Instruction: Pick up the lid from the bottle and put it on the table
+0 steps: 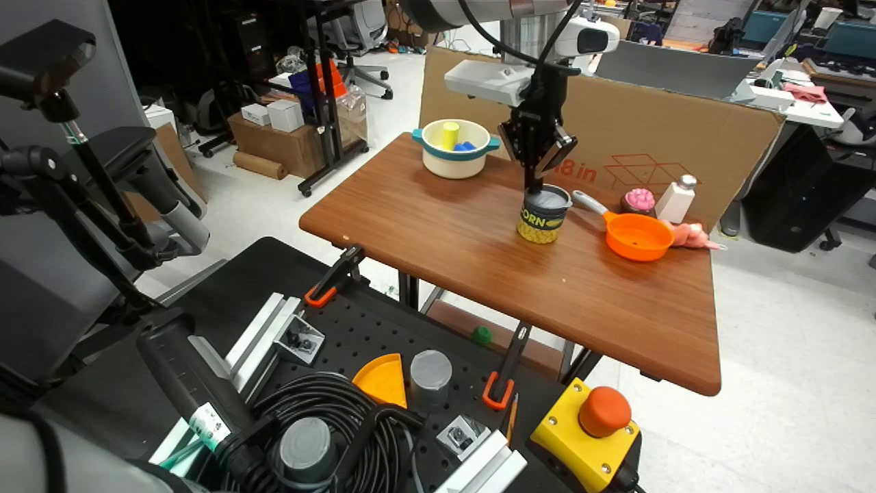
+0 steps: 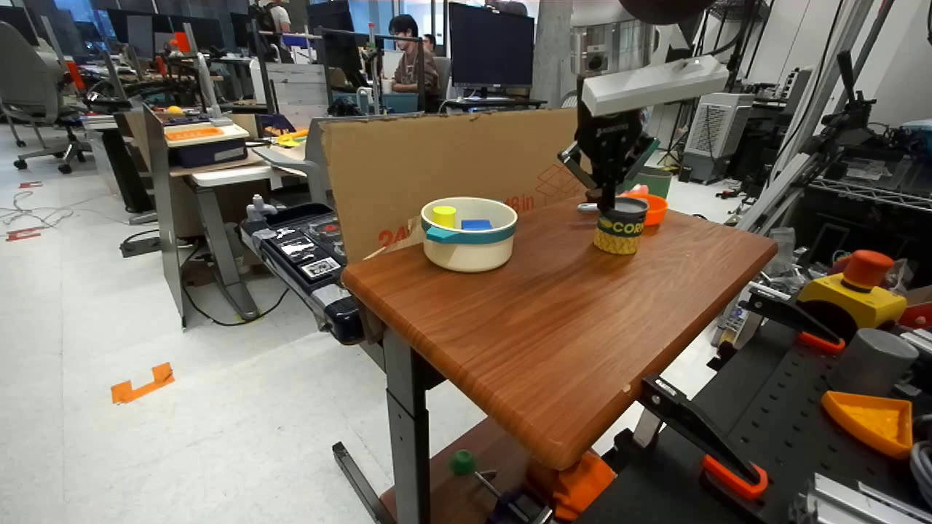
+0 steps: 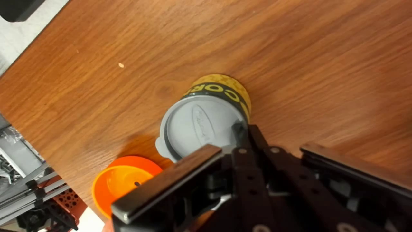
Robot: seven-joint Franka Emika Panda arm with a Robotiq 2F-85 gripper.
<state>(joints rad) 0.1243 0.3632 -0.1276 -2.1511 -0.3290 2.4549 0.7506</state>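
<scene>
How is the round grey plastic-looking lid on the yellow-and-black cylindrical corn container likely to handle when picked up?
The round grey plastic-looking lid is probably light and stiff, looking shallow with a raised rim. Smooth on top, it may be slippery to pinch. The grey rounded tab jutting from its edge might give better purchase.

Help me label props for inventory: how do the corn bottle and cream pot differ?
The bottle is topped by a grey lid; the pot is open, with yellow and blue pieces inside. The bottle is narrower than the pot. The bottle is yellow with a dark band; the pot is cream with a teal band. Both stand upright on the table.
</scene>
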